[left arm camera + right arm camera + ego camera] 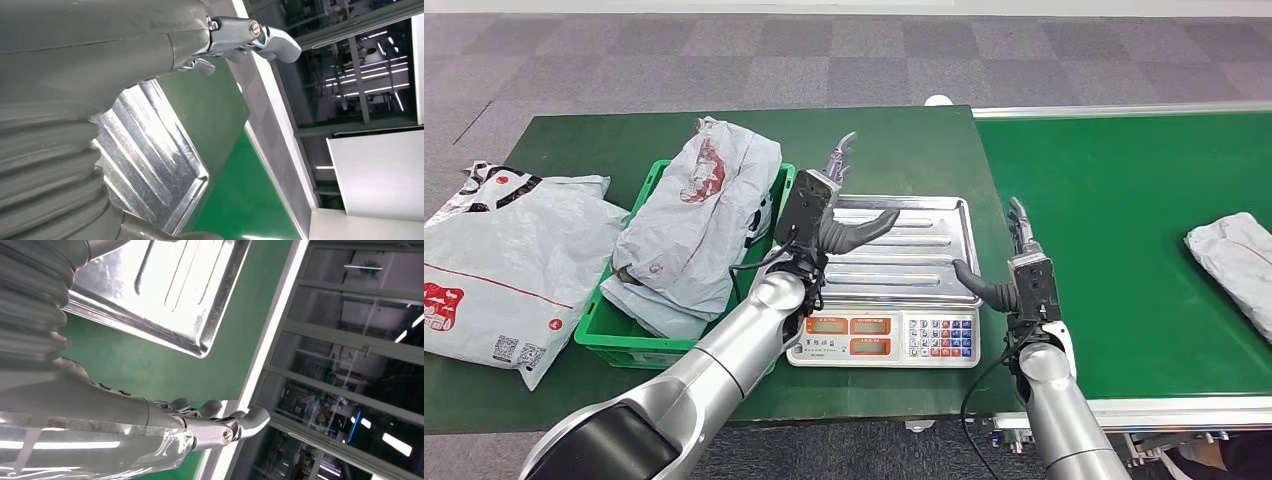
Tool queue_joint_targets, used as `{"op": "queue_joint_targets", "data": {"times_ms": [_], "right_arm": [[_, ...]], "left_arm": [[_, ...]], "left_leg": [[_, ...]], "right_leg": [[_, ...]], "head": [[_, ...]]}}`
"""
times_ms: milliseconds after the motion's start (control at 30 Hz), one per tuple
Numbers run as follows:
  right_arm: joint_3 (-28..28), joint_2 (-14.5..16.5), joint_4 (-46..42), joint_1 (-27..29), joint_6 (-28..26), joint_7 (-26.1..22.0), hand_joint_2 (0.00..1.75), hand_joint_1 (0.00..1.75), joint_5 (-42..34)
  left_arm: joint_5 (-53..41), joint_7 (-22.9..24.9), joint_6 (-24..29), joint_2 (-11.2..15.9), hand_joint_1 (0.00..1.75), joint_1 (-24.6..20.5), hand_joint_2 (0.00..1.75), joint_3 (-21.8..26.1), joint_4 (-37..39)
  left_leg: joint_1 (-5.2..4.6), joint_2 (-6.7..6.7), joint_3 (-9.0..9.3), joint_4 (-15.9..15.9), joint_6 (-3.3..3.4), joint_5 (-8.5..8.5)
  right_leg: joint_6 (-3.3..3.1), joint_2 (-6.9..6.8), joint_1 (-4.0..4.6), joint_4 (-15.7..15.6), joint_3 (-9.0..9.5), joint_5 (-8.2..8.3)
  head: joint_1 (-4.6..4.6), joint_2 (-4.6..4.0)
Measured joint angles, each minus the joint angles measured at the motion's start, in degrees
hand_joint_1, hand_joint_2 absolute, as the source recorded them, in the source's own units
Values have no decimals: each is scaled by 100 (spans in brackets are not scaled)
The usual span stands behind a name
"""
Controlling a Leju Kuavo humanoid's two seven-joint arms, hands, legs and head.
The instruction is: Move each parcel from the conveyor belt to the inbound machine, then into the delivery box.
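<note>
Grey, crinkled plastic wraps the parcel lying flat on the green conveyor belt at the far right, partly cut off by the picture's edge, well apart from both hands. Between the hands sits the inbound machine, a weighing scale with a ribbed, shiny stainless-steel pan, three orange displays and a keypad of blue and red buttons on its white front. The left hand hovers over the pan's left edge, thumb stretched out across the steel and darker fingers pointing up and apart, holding nothing. The right hand stands just beside the scale's right side, over the seam between tabletop and belt, thumb reaching toward the scale, fingers straight and spread, also holding nothing. Left of the scale a green slatted plastic delivery box carries a bulky grey poly-mailer with red printing, heaped above the rim, with another pale bag beneath it. Further left, a wide, flat grey bag with red stripes and a printed code lies on the dark green tabletop.
</note>
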Motion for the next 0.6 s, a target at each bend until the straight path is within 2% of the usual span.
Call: {"op": "queue_joint_targets", "data": {"times_ms": [600], "right_arm": [[-1, -49, -169, 158, 14, 6, 175, 0, 123]], "left_arm": [[-86, -5, 19, 0, 0, 76, 175, -4, -31]], "left_leg": [[0, 1, 1, 0, 0, 0]], "right_leg": [[0, 1, 0, 0, 0, 0]], "head": [[0, 0]]}}
